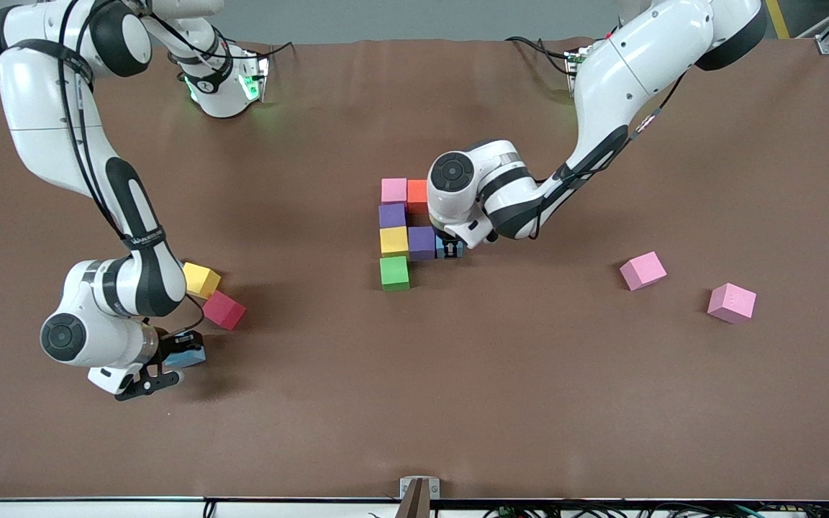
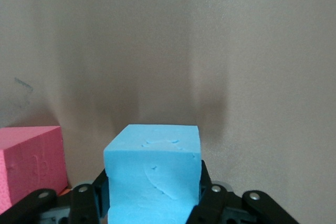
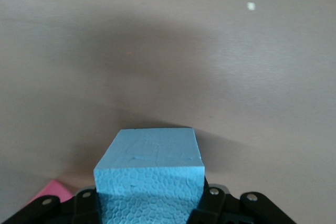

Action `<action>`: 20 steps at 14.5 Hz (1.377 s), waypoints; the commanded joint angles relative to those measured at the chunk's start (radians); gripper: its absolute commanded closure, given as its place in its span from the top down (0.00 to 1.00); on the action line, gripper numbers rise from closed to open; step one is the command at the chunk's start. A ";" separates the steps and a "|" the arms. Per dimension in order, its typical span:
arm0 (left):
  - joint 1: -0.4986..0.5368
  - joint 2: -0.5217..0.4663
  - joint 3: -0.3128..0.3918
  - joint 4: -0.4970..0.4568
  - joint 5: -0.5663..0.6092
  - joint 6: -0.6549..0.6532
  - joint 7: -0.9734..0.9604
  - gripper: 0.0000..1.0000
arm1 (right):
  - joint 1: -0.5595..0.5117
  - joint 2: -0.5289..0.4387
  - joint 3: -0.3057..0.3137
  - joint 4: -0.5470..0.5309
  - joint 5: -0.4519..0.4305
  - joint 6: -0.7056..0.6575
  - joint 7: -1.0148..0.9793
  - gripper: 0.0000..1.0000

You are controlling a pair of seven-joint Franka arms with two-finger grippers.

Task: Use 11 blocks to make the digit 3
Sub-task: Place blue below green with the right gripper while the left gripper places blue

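Observation:
In mid-table a cluster of touching blocks runs toward the camera. Pink (image 1: pixel 393 191) and orange (image 1: pixel 418 196) lie farthest. Then come purple (image 1: pixel 392 215), yellow (image 1: pixel 393 241) with a second purple (image 1: pixel 422 242) beside it, and green (image 1: pixel 394 273) nearest. My left gripper (image 1: pixel 450 250) is shut on a light blue block (image 1: pixel 459 250) set against that second purple one. The same block (image 2: pixel 152 171) fills the left wrist view. Toward the right arm's end, my right gripper (image 1: pixel 173 363) is shut on another light blue block (image 1: pixel 191 356), which rests on the table (image 3: pixel 157 51).
A loose yellow block (image 1: pixel 201 279) and a red block (image 1: pixel 224 310) lie close by the right gripper, farther from the camera. Two pink blocks (image 1: pixel 642 270) (image 1: pixel 731 302) lie apart toward the left arm's end. A pinkish-red block (image 2: pixel 29 166) shows beside the left gripper's block.

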 commanded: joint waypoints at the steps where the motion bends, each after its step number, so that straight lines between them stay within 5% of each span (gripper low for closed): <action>1: -0.021 0.018 0.010 0.023 0.024 0.018 -0.083 0.15 | 0.064 -0.064 0.005 -0.007 0.001 -0.054 0.030 0.27; 7: -0.023 0.035 0.011 0.030 0.028 0.021 -0.094 0.18 | 0.304 -0.054 0.007 0.108 -0.001 -0.119 0.481 0.26; 11: -0.023 0.036 0.011 0.033 0.027 0.020 -0.095 0.46 | 0.453 -0.020 0.007 0.171 0.001 -0.093 0.753 0.26; 14: -0.023 0.033 0.011 0.035 0.030 0.020 -0.095 0.84 | 0.509 0.006 0.008 0.178 0.002 -0.010 0.781 0.26; 16: -0.018 0.025 0.011 0.036 0.031 0.018 -0.091 0.99 | 0.539 0.045 0.007 0.202 0.004 0.031 0.782 0.26; 20: 0.002 -0.010 0.008 0.035 0.031 -0.014 -0.059 0.99 | 0.569 0.107 0.007 0.268 0.007 0.045 0.837 0.26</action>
